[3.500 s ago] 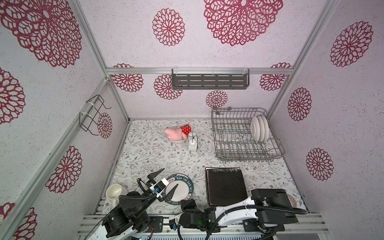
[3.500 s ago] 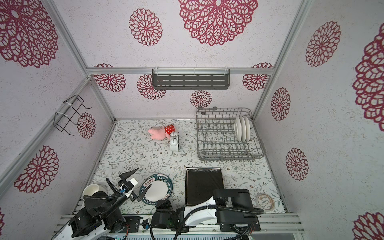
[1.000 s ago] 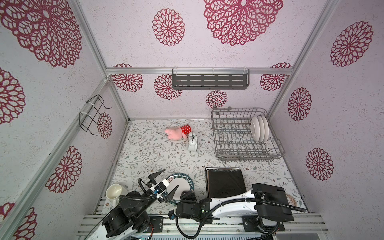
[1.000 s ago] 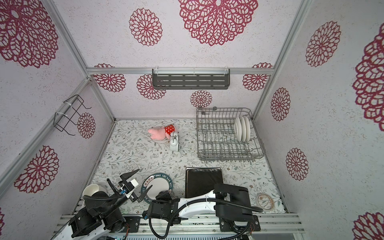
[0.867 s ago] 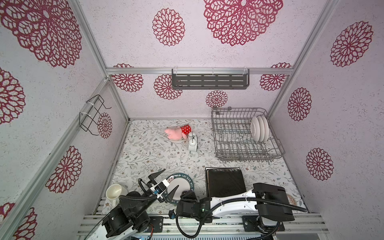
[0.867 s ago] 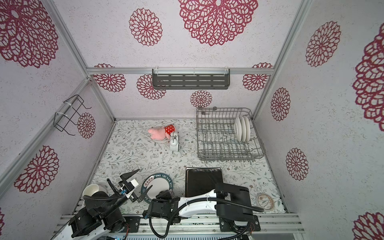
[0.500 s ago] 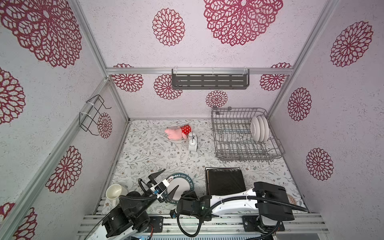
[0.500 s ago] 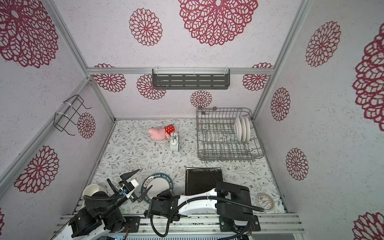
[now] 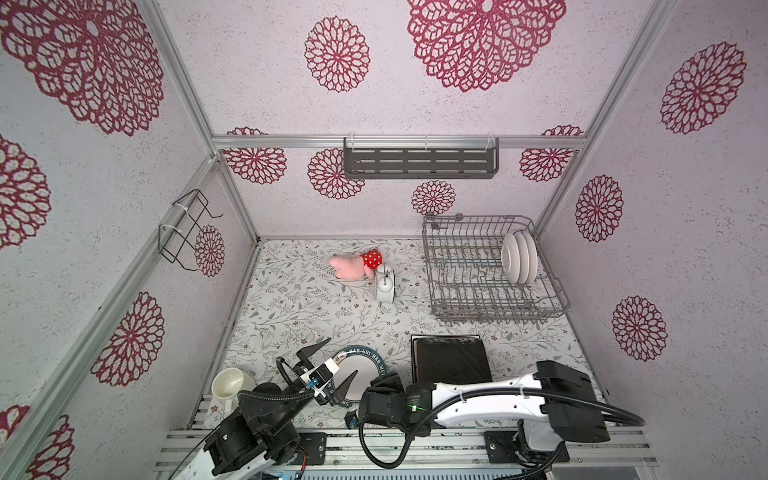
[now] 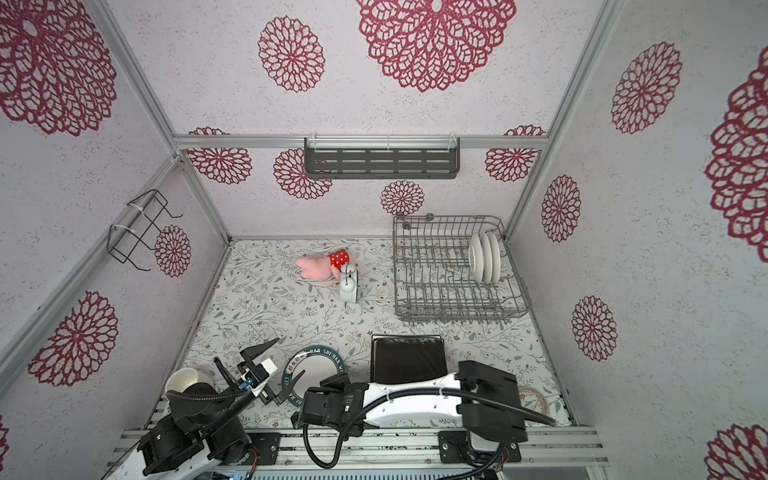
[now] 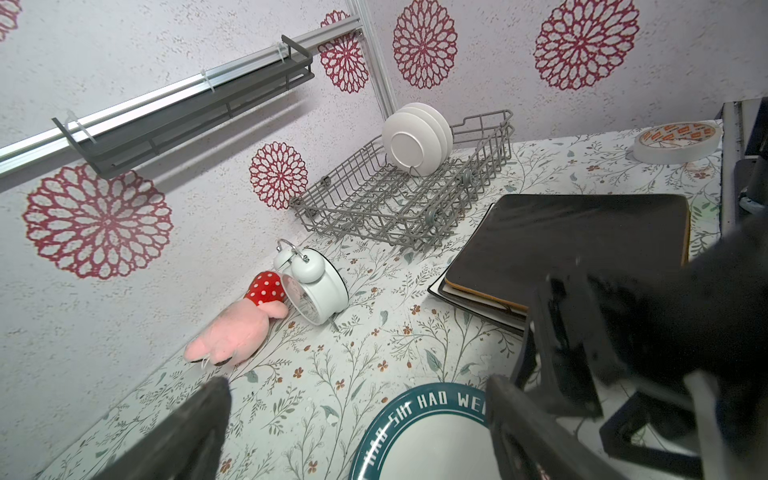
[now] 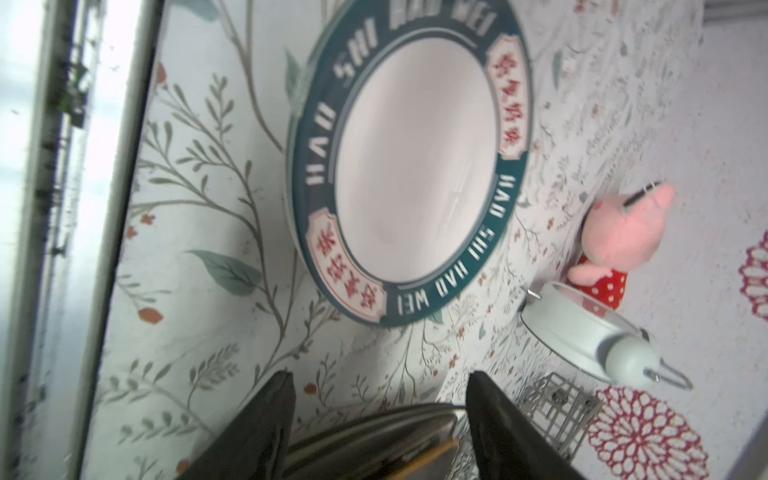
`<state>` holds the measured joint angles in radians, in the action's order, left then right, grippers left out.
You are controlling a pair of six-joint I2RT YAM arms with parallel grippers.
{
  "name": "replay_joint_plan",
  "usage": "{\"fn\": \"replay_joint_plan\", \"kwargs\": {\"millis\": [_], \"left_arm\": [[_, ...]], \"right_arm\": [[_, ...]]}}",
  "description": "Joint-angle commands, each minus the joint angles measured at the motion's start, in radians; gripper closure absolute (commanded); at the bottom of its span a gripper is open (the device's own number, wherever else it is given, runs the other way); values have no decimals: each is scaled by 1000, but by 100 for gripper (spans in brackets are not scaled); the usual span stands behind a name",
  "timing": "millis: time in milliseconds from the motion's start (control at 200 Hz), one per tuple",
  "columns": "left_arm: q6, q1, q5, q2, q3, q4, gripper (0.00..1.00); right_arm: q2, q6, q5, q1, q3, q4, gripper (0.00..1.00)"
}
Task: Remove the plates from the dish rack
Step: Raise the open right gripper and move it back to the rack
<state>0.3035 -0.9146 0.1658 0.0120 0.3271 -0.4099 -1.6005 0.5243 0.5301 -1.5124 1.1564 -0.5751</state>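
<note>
R gripper (image 12: 376,419) opened, let go round plate (image 12: 409,166), now flat.

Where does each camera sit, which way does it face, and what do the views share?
Top views: high above the near edge, looking down and back at the grey wire dish rack; both arms show.
Left wrist: low, facing the rack; open left gripper at the picture's edge.
Right wrist: close over the table; open right gripper fingers frame the shot.
Shared: all show the round teal-rimmed plate and white alarm clock.
</note>
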Motion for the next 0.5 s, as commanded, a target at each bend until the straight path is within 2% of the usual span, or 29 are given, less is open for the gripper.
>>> {"fn": "replay_joint_plan", "kwargs": {"millis": [0, 95, 130, 165, 235, 375, 455, 495], "left_arm": [[15, -13, 1, -10, -12, 6, 3], [15, -13, 4, -10, -11, 7, 2], [13, -13, 2, -10, -12, 8, 3], [12, -13, 1, -10, -12, 8, 3], [12, -13, 1, -10, -11, 5, 3], [11, -13, 6, -10, -12, 6, 3], [12, -11, 11, -10, -11, 6, 3], [12, -8, 14, -10, -13, 8, 3]], "right_arm": [[170, -219, 108, 42, 75, -196, 3], [280, -344, 328, 139, 79, -217, 1], [313, -404, 360, 211, 100, -245, 1], [332, -483, 351, 332, 137, -285, 1], [370, -557, 236, 557, 183, -292, 1], [472, -508, -110, 936, 108, -74, 1], [483, -540, -231, 1126, 63, 39, 1], [462, -551, -292, 1201, 74, 35, 1]]}}
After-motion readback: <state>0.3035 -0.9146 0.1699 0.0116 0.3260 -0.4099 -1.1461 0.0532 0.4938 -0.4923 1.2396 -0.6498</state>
